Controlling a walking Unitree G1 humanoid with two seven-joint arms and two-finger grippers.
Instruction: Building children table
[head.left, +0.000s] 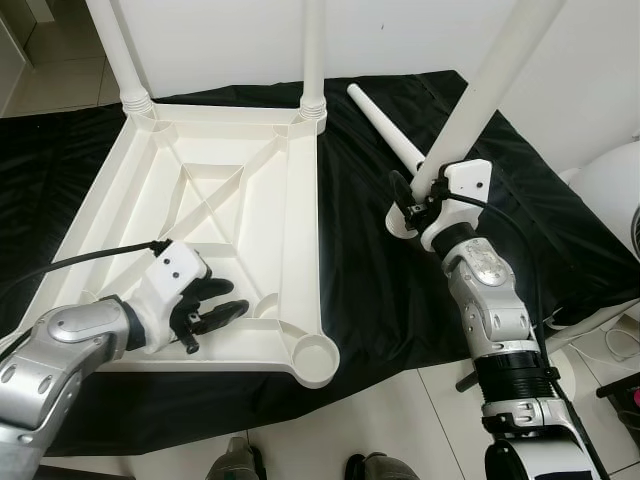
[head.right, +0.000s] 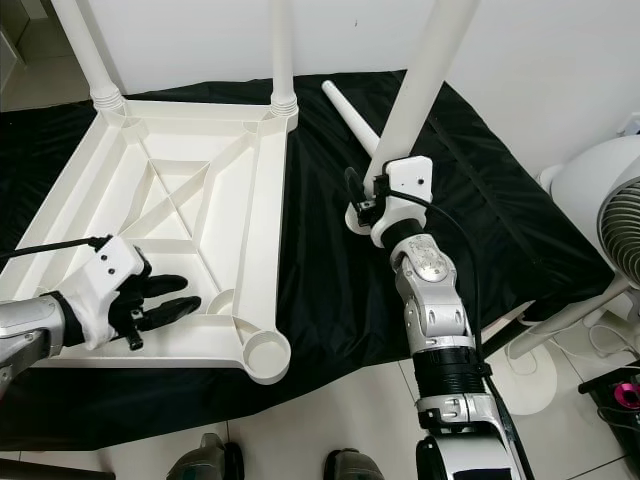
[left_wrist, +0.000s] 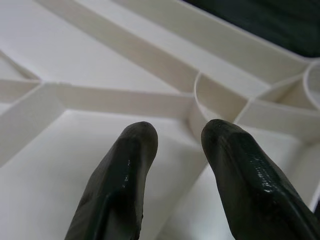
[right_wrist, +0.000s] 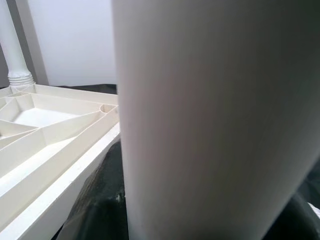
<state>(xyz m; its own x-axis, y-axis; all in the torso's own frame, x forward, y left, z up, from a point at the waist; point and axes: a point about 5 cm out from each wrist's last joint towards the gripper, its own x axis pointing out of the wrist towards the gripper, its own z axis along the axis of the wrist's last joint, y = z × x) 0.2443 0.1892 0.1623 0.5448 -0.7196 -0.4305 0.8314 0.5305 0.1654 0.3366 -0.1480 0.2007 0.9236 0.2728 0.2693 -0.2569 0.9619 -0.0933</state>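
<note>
Your right gripper (head.left: 412, 205) pinches a table leg (head.left: 490, 85) that stands almost straight up. The empty corner hole (head.left: 315, 357) of the upside-down table top (head.left: 215, 215) lies near and left. Your left gripper (head.left: 215, 315), fingers a little apart, hovers just above that top.

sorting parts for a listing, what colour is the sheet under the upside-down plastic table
Black, a glossy black sheet under the white upturned plastic table top; clearest in the left eye view.
</note>
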